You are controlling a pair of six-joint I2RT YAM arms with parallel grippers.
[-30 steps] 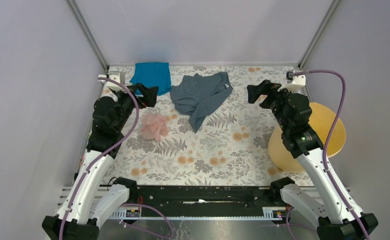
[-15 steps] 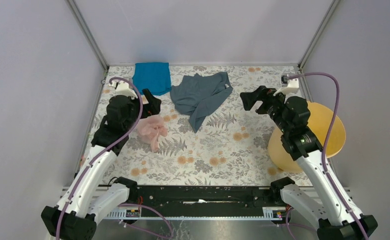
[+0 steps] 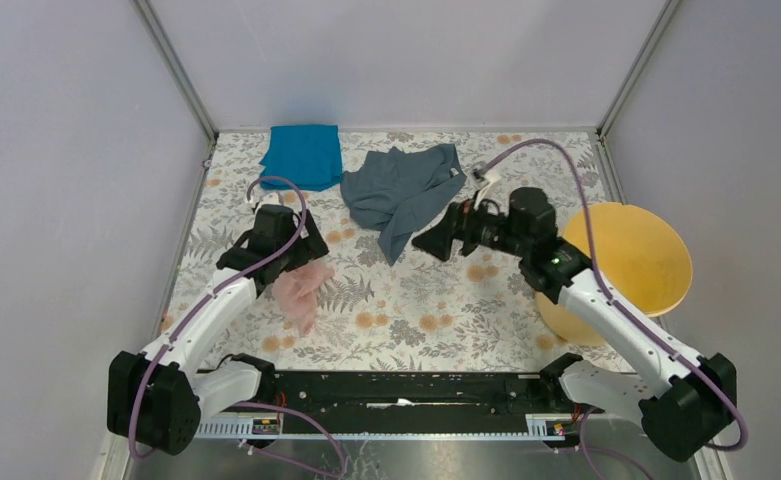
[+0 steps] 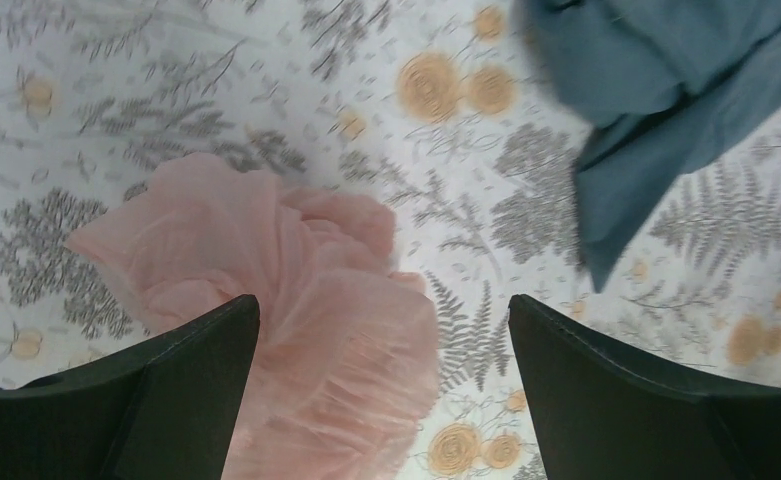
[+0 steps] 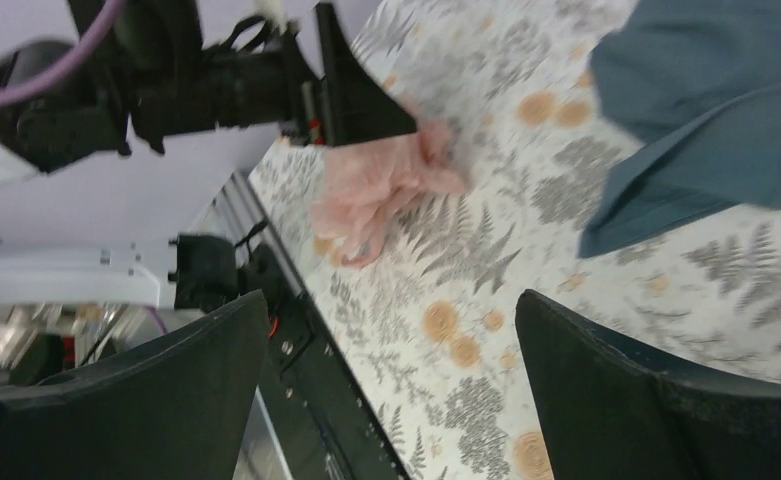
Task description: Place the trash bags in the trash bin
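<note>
The trash bag [image 3: 299,285] is a crumpled pale-pink film lying on the floral table at the left. My left gripper [image 3: 304,250] is open just above its far end. In the left wrist view the bag [image 4: 296,300] lies under the left finger and part-way across the gap of the open gripper [image 4: 381,305]. The trash bin [image 3: 631,265], a round yellow-orange bucket, stands at the right edge. My right gripper [image 3: 441,235] is open and empty over the table's middle, pointing left. Its wrist view [image 5: 391,300] shows the bag [image 5: 381,185] and the left gripper's fingers [image 5: 356,100].
A grey-blue garment [image 3: 401,190] lies at the back middle, just beyond the right gripper; it also shows in the left wrist view [image 4: 666,100]. A bright blue folded cloth [image 3: 304,155] lies at the back left. Grey walls close in both sides.
My left gripper has come down and toward the near side over the bag, which has shifted nearer and stretched out. My right gripper has swung left from beside the bin to mid-table.
</note>
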